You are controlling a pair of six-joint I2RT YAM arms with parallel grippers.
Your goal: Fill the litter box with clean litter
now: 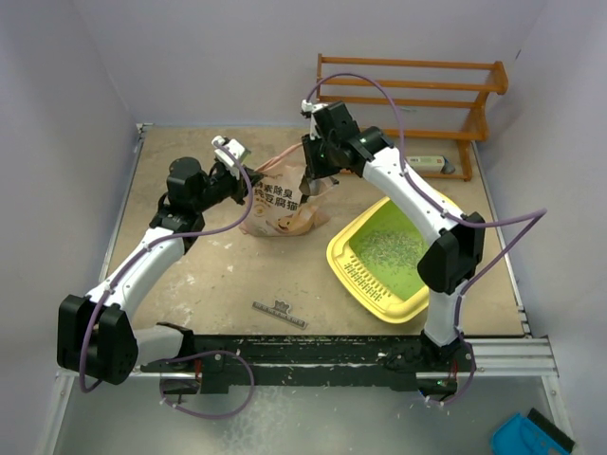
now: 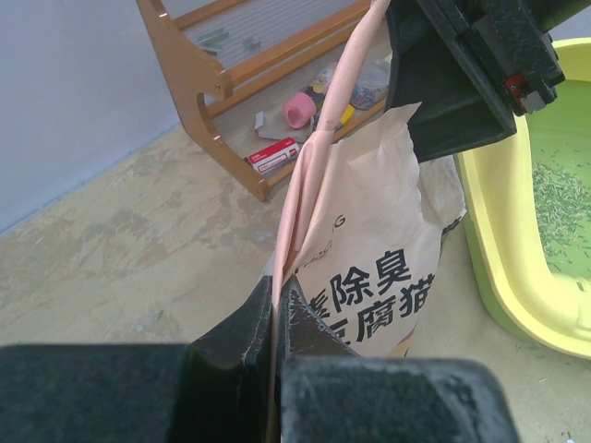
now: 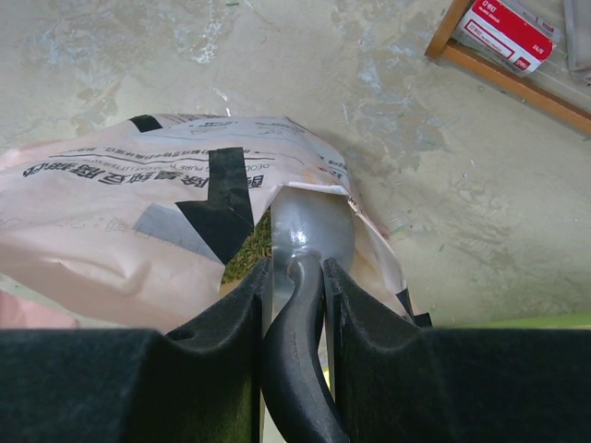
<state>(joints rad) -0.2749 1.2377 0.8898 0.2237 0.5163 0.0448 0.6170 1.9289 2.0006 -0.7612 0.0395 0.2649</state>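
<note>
The yellow litter box (image 1: 338,258) sits at the right, with clean litter (image 1: 391,248) scattered over its green floor. To its left stands the tan litter bag (image 1: 280,216). My left gripper (image 1: 252,182) is shut on the bag's pink top edge (image 2: 277,295) and holds it up. My right gripper (image 1: 308,182) hangs over the bag's mouth, shut on the black handle of a silver scoop (image 3: 309,231). The scoop's bowl is inside the opening, beside green granules (image 3: 247,254). From the left wrist, the box rim (image 2: 503,277) lies just right of the bag (image 2: 369,268).
A wooden rack (image 1: 417,95) stands along the back wall with a power strip (image 1: 425,163) under it. A small box (image 2: 274,155) and a pink roll (image 2: 298,109) also lie there. A thin metal strip (image 1: 280,313) lies near the front edge, and a blue item (image 1: 526,438) at the bottom right.
</note>
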